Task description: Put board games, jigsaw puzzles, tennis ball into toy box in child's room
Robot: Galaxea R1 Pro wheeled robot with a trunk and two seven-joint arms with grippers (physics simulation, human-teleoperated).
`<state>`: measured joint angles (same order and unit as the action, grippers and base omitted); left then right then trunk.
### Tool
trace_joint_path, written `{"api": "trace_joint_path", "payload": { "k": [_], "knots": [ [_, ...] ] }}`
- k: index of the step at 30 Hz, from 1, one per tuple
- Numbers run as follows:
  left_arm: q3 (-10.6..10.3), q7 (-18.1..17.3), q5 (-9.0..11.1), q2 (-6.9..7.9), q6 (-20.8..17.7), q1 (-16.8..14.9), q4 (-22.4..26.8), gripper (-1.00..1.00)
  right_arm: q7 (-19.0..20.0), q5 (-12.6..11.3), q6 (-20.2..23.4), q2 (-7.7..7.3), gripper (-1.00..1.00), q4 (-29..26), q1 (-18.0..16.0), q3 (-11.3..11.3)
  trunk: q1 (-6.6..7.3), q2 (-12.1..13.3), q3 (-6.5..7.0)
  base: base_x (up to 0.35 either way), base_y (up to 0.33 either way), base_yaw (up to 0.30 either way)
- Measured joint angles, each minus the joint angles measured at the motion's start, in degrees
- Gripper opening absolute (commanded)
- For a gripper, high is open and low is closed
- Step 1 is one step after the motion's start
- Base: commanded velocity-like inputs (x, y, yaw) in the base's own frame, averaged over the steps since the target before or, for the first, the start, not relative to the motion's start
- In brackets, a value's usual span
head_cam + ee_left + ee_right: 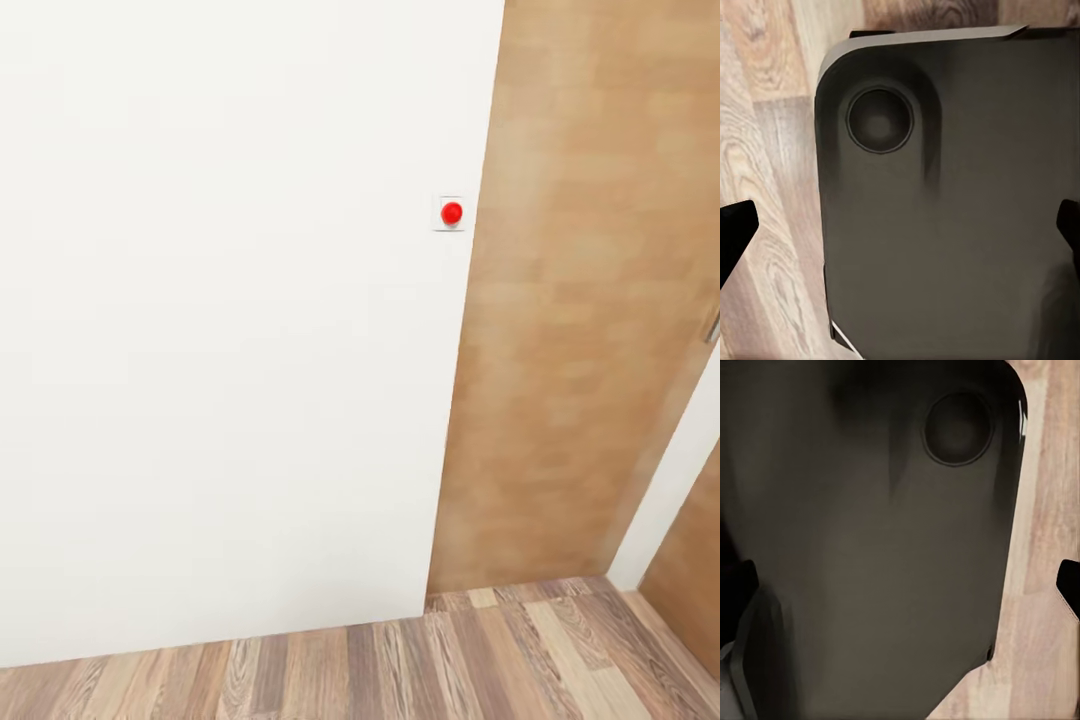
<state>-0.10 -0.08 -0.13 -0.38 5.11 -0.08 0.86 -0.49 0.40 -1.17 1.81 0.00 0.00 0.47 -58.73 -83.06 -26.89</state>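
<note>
The board games, jigsaw puzzles, tennis ball, toy box, table and bed are out of view. My left gripper (900, 240) hangs over my own dark base (960, 225), its two black fingertips (736, 231) far apart with nothing between them. My right gripper (904, 589) is likewise open above the dark base (870, 547), with one fingertip (1069, 583) over the wooden floor.
In the head view a white wall (220, 330) stands close in front, with a small red button (451, 212) near its right edge. A brown wooden door panel (570, 320) is to the right. Striped wood floor (420, 660) runs along the bottom.
</note>
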Motion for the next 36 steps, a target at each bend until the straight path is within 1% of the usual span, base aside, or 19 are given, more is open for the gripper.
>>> {"api": "trace_joint_path", "payload": {
  "k": [3,9,22,30,36],
  "knots": [
    [-0.2,0.0,0.0,-0.03,0.6,0.0,0.0,1.00,0.0,0.0,-0.1,0.00,1.00,0.0,0.0,0.0,0.65,1.2,0.50,0.000,0.000,0.269],
    [-0.1,0.0,0.0,-0.05,3.2,0.0,-0.1,1.00,-0.1,0.1,-0.1,0.04,1.00,0.0,0.0,0.0,1.97,3.6,1.47,0.000,0.000,0.270],
    [-0.2,0.0,-0.1,0.03,3.9,0.0,-0.1,1.00,-0.2,-0.2,-0.2,0.08,1.00,0.0,0.0,-0.3,4.83,8.8,3.56,0.000,0.000,0.262],
    [0.2,0.1,-0.1,0.26,3.9,0.0,0.4,1.00,-0.2,-0.7,-0.2,-0.20,1.00,0.0,0.0,-0.6,6.58,12.0,4.97,0.000,0.000,0.082],
    [0.3,0.2,-0.1,0.84,3.3,0.0,3.7,1.00,-0.1,-0.7,-0.3,-0.31,1.00,0.0,0.0,-0.6,7.90,14.4,6.05,0.000,0.000,0.012]
  ]
}}
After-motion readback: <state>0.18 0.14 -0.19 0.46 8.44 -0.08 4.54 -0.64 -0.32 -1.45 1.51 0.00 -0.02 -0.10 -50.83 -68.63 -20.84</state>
